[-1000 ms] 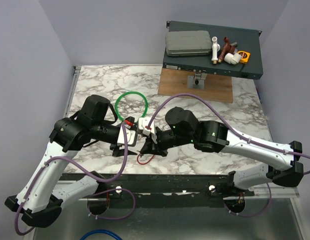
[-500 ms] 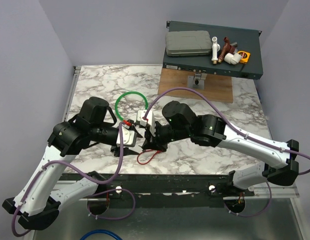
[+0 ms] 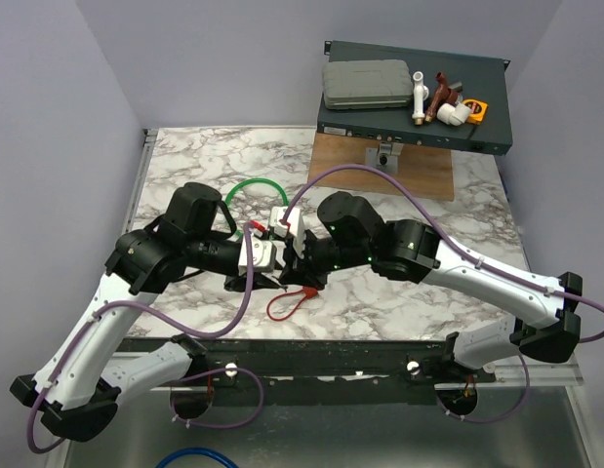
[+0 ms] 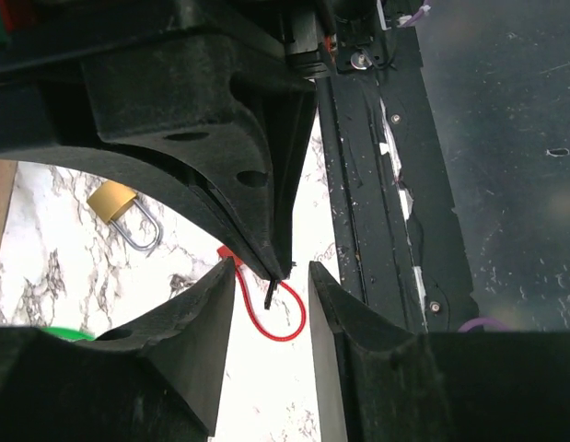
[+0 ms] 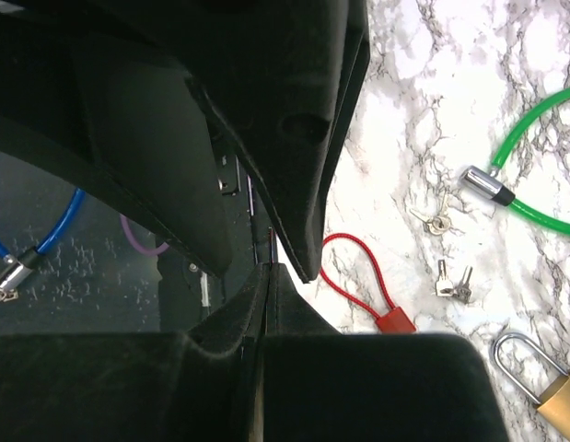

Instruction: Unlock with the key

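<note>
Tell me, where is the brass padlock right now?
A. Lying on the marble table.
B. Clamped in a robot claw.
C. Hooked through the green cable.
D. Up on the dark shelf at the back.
A: the brass padlock lies on the marble table, with nothing gripping it or threaded through its shackle.

Table (image 3: 409,292): white marble with grey veining. Key cord (image 5: 366,274): red; cable (image 5: 552,219): green; padlock (image 4: 114,200): brass-yellow body with silver shackle. Arms (image 3: 97,322): white and black, with purple wiring (image 3: 360,171).
</note>
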Controlling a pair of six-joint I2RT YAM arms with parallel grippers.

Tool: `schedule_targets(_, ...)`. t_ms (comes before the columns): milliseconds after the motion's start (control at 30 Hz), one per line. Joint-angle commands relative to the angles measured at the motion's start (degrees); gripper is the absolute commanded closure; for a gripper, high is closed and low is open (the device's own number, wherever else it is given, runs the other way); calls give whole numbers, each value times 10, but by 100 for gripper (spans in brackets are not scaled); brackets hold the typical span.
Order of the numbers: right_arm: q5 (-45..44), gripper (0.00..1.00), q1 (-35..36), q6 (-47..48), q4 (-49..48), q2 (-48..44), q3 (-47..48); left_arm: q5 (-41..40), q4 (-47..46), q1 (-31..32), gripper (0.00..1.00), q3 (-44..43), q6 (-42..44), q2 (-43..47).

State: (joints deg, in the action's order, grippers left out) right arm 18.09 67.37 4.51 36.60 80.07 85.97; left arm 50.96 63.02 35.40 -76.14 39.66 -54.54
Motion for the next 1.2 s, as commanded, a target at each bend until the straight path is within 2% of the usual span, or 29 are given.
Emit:
schedule_targets(0,-20,99,-5,-3,1,-14,9,-9,13,6,65,-17,-10,-15)
schedule_targets(133,-18,99,-8,-4,0,-16,9,-22,27,10,74,-32,-15,-32)
schedule_targets(267,-18,99,-8,-6,-4,-20,3,-23,29,10,88,-35,-15,-35)
schedule_targets(433,-28,99,-9,-6,-8,-28,-2,-35,28,14,93,-29,-15,-29)
schedule_targets(533,-27,99,-9,-7,-9,-32,-3,-41,27,17,100,-28,-14,-28)
schedule_targets(733,-29,99,-9,-12,-28,-43,-16,-63,16,20,100,-28,-35,-25)
schedule_targets(1033,-62,99,-10,-38,-142,-100,-84,-65,-9,20,100,-20,-101,-23)
schedule_targets(1133,-62,99,-9,-40,-143,-101,-90,-65,-1,20,100,-30,-100,-29)
schedule_targets(1167,-63,99,-9,-38,-139,-101,-90,-64,4,20,96,-34,-96,-32)
